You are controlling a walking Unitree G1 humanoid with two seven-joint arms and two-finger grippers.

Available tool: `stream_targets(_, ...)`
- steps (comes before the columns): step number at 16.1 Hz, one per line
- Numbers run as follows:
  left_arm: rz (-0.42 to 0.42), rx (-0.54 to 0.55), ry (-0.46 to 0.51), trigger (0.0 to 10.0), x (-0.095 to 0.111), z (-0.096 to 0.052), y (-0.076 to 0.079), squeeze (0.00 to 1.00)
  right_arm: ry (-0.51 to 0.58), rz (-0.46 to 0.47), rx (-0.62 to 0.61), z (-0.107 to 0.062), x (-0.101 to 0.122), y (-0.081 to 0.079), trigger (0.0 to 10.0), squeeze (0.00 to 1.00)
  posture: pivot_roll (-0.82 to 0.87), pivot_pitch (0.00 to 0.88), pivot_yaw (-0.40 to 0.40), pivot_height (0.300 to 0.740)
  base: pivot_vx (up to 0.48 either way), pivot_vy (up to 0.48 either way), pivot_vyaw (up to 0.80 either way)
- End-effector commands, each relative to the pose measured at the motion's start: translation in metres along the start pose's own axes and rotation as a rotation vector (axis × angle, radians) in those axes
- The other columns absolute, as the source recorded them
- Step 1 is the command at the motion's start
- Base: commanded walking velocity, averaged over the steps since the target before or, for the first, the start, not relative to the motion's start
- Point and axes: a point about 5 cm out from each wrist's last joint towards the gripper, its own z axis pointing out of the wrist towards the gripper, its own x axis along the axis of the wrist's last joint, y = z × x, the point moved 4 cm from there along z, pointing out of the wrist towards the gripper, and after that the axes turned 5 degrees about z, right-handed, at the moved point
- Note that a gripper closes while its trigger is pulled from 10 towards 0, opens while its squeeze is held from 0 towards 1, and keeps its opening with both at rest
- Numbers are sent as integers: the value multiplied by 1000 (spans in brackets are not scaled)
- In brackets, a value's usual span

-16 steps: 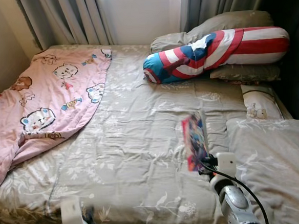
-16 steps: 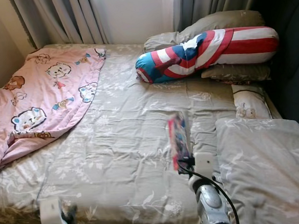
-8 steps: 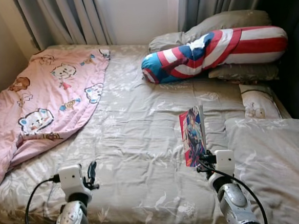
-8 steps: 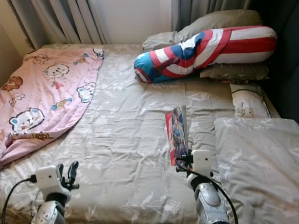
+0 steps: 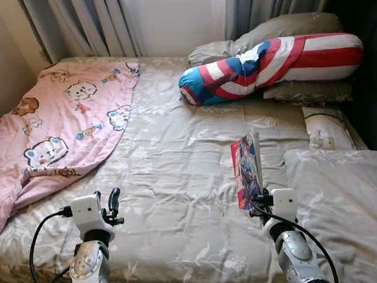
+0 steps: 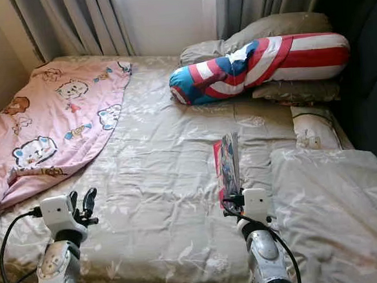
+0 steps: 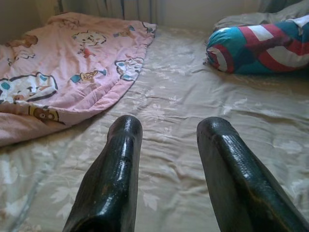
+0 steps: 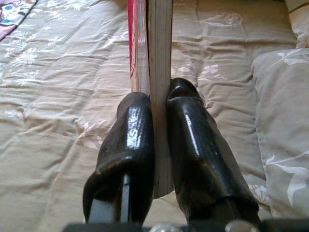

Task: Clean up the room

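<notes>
Raised a bit since the earlier frame, left tool point(image 5: 111, 204) is held empty, fingers apart, over the bed point(image 5: 178, 174) w/ nothing between. Right tool point(image 8: 161, 116) is clamped on an upright book point(image 5: 247, 170), near the grey pillow point(image 5: 348, 201). Grip is only at the book's bottom edge; tilt or slip could be caused by a quick swing.

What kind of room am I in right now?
A bedroom, most likely: a made bed with pillows and a striped bolster, a pink cartoon-bear blanket, and curtains behind it.
</notes>
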Motion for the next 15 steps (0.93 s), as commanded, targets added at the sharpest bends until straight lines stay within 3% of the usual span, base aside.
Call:
stream_targets(1, -9, -3, -14, 10000, -1, -1, 2, 0, 40, -14, 12, 2, 9, -3, 10000, 0, -2, 67, -3, 717, 0, 0, 0)
stream_targets(15, -23, -21, -20, 10000, 3, 1, 9, 0, 64, 4, 3, 1, 10, -4, 10000, 0, 5, 82, -4, 679, 0, 0, 0)
